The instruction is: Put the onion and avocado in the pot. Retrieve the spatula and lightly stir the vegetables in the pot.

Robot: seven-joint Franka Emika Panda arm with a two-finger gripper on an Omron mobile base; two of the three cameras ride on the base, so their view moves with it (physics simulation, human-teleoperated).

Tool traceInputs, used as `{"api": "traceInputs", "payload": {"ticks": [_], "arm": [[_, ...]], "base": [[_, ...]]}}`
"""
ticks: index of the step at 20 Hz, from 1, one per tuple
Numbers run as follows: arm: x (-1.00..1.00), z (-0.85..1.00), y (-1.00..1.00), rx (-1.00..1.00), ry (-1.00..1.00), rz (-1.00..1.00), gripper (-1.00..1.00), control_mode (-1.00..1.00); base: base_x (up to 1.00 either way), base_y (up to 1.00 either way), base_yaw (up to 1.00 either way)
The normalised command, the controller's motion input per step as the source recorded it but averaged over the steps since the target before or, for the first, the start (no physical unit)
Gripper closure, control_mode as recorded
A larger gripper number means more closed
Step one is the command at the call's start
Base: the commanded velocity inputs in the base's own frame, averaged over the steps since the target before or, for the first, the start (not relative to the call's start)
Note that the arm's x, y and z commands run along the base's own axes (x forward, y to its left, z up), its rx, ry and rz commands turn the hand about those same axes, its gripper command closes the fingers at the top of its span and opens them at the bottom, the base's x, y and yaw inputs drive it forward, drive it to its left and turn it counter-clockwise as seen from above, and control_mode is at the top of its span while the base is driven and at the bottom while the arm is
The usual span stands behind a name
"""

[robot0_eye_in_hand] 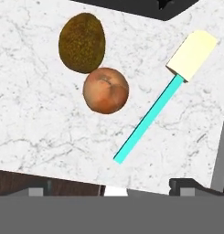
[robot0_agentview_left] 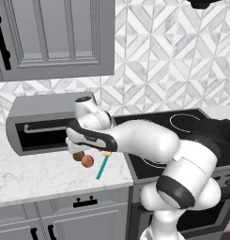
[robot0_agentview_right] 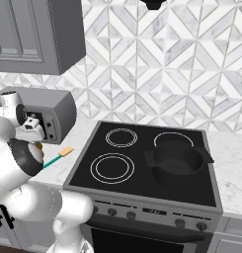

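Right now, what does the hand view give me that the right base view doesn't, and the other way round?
Hand view: the avocado and onion touching on the marble counter, beside the whole spatula.
Right base view: the pot on the stove's right front ring, and the microwave.
Both: the spatula's teal handle and pale blade, on the same counter.

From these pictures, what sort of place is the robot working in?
A home kitchen, most likely. A black stove with four rings carries a pot, grey cabinets hang over a marble counter, and an onion, avocado and spatula lie there.
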Motion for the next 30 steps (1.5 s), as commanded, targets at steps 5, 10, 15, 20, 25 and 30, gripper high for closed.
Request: {"api": "traceInputs", "payload": {"ticks": [5,10,15,20,25,30], "arm": [[0.11,-0.16,0.0,0.0,-0.09,-0.01,-1.0,-1.0],[0.18,-0.15,0.0,0.0,0.0,-0.04,-1.0,-1.0],[0.22,-0.23,0.0,0.0,0.0,-0.05,-1.0,-1.0],[0.17,-0.28,0.02,0.0,0.0,-0.04,-1.0,-1.0],[0.17,-0.33,0.02,0.0,0.0,-0.04,-1.0,-1.0],[0.05,-0.25,0.21,0.0,-0.04,-0.03,-1.0,-1.0]], "base": [[0.0,0.0,0.0],[0.0,0.0,0.0],[0.0,0.0,0.0],[0.0,0.0,0.0],[0.0,0.0,0.0],[0.0,0.0,0.0]]}}
